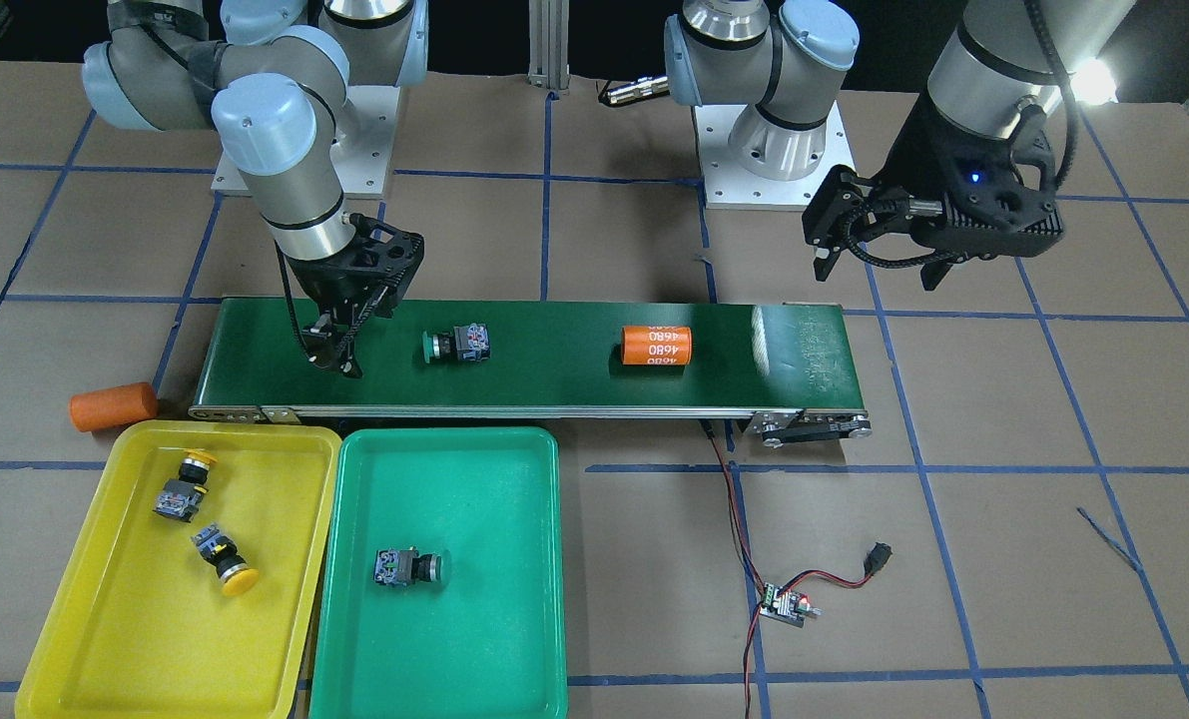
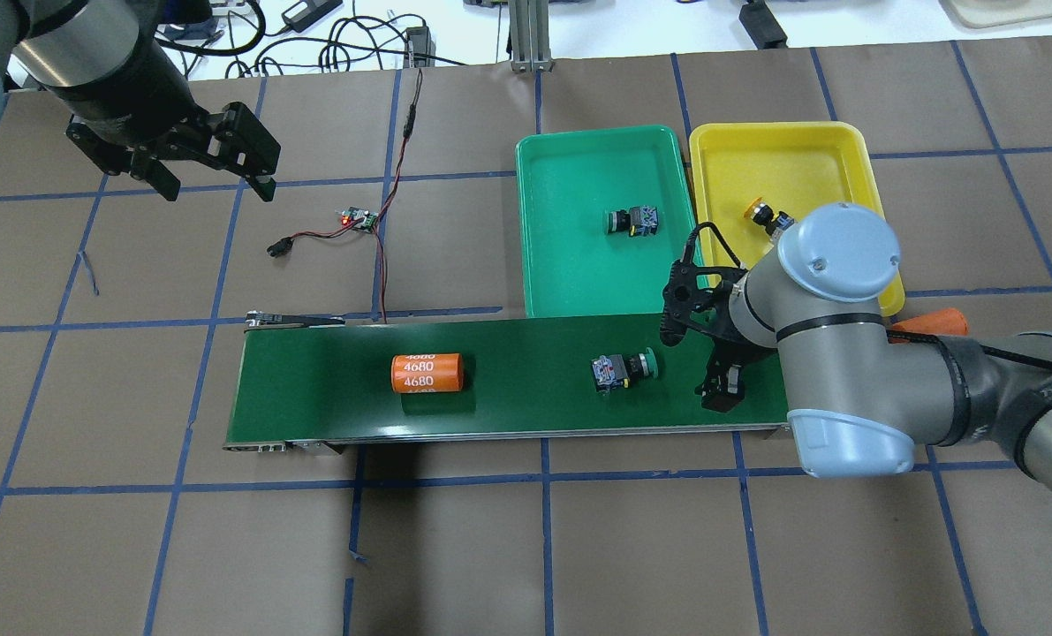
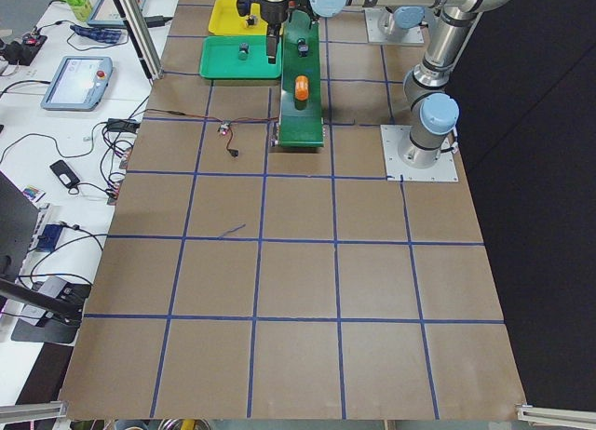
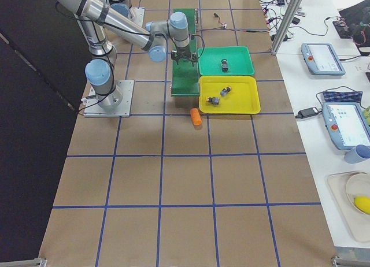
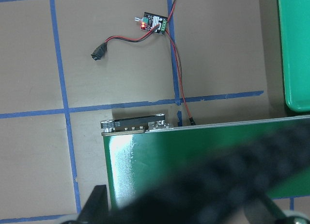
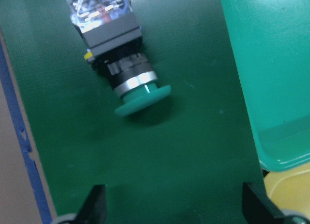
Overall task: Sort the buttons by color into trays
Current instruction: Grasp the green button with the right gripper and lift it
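My right fingers are hovering spread wide over the conveyor belt, gripping nothing. A green button is lying on its side on the belt just ahead of them, near the green tray. A second green button is lying in that tray. One yellow button and the other yellow button are lying in the yellow tray. My left fingers are hanging open and empty above the worktop, off the belt's far end. An orange cylinder is lying on the belt.
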`<state>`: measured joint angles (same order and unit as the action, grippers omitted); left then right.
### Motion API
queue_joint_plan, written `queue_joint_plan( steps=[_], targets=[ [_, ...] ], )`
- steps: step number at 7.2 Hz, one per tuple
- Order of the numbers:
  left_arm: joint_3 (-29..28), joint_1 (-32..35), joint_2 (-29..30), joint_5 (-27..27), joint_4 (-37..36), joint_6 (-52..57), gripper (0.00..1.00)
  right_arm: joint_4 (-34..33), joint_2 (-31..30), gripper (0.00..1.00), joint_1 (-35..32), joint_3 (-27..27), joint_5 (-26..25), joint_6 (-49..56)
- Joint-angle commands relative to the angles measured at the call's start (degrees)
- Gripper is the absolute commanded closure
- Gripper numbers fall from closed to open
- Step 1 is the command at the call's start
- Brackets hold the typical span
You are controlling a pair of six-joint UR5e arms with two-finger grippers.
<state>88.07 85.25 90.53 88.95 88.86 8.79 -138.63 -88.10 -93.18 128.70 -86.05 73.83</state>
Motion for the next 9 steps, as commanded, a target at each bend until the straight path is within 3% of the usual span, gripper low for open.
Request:
queue_joint_plan(
  steps=[1,4,5,8,9],
  targets=[
    [0.0,0.0,0.0,0.0,0.0,0.0,0.00,-5.7,3.0,0.00,-3.6,-0.5,-2.0,0.4],
    [-0.1,0.0,0.1,0.0,0.0,-0.1,0.00,-7.5,6.4,0.00,-8.6,-1.8,-1.8,-0.3],
    [-0.1,0.0,0.1,0.0,0.0,-0.1,0.00,-7.2,6.4,0.14,-8.9,-2.6,-1.7,-0.2],
    [0.0,0.1,0.4,0.0,-0.7,-0.1,0.00,-7.0,6.5,0.72,-8.9,-2.8,-2.5,-0.2],
    [-0.2,0.1,0.4,0.0,-0.8,-0.1,0.00,-7.0,6.6,0.74,-8.3,-4.2,-3.1,-0.2]
  ],
)
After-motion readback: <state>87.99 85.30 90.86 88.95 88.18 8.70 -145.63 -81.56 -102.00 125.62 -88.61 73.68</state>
